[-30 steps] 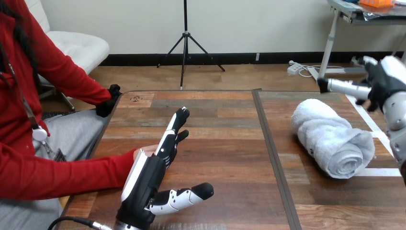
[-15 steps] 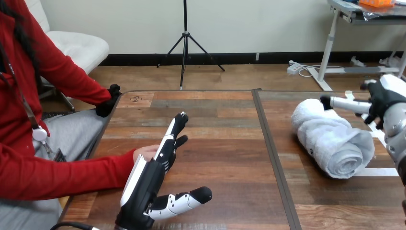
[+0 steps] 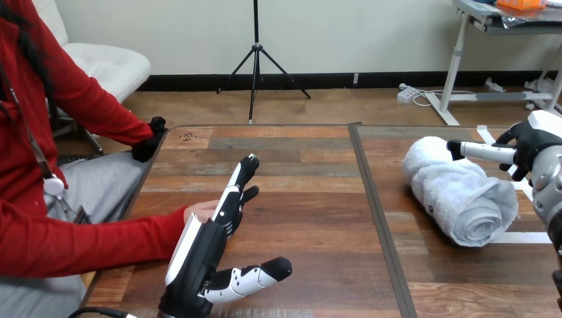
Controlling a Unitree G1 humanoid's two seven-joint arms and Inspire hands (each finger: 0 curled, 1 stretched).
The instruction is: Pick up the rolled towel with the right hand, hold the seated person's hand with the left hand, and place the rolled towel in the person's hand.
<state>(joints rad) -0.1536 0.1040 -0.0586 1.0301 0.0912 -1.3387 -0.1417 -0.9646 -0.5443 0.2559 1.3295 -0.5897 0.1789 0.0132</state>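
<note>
A white rolled towel lies on the table's right half, its coiled end facing the near right. My right hand hovers at the towel's far right end, open, with its thumb stretched out over the roll. My left hand stands on edge at the table's near left, fingers straight and thumb spread toward the right. The person's hand lies just behind my left palm, mostly hidden by it; I cannot tell if the two touch.
The wooden table has a dark seam running front to back down its middle. The person's other hand, in a black glove, rests at the table's far left corner. White tape lines mark the table by the towel.
My right hand has come down and inward from above the far right edge to the towel's far end. My left hand has barely shifted.
</note>
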